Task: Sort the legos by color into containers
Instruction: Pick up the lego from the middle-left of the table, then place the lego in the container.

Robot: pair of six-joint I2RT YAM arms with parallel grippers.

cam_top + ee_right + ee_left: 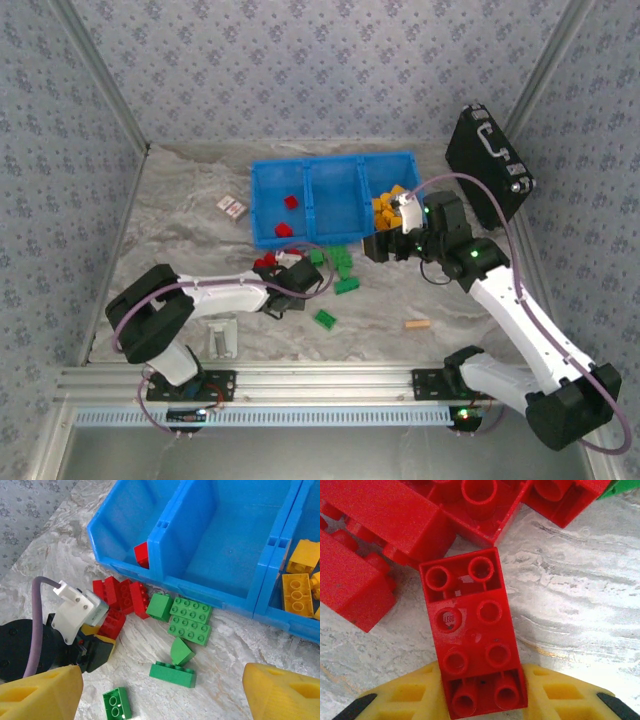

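My left gripper (482, 692) is shut on a red lego (470, 630), whose near end sits between the yellow fingers (405, 697). Other red legos (385, 525) lie just beyond it on the table. From above, the left gripper (280, 268) is at the red pile (265, 262), in front of the blue containers (335, 160). Two red legos (290, 201) lie in the left bin and several yellow ones (385, 210) in the right bin. Green legos (190, 620) lie scattered below the middle bin. My right gripper (162, 695) hangs open by the front of the right bin, holding nothing.
A black hard case (488, 165) stands at the back right. A small white card (232, 207) lies left of the tray, and a tan wooden stick (417, 324) lies near the front right. One green brick (326, 319) sits apart toward the front.
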